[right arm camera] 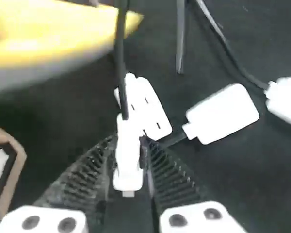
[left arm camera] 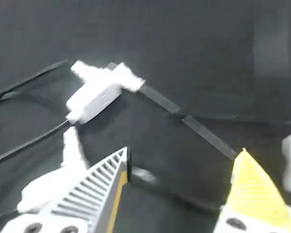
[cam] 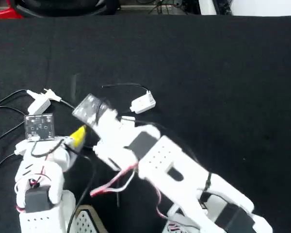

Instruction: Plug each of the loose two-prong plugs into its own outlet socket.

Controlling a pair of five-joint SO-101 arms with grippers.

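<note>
The right gripper point(right arm camera: 131, 145) is pinched shut on a white plug point(right arm camera: 127, 167). A white socket point(right arm camera: 146, 108) lies just past its tips, and a white block point(right arm camera: 223, 114) sits near, off to one side. The left gripper point(left arm camera: 183, 153) is wide open and holds nothing. A second white plug point(left arm camera: 94, 94) lies ahead of it. Past them, the black table point(cam: 223, 73) runs wide to its far edge.

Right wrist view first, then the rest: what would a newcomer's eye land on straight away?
The right gripper draws the eye first, its black ribbed fingers clamped on a small white plug that hangs clear of a white slotted outlet block. Next comes the left gripper, open with one bright yellow finger, hovering near a white two-prong plug that lies on the black tablecloth.
</note>
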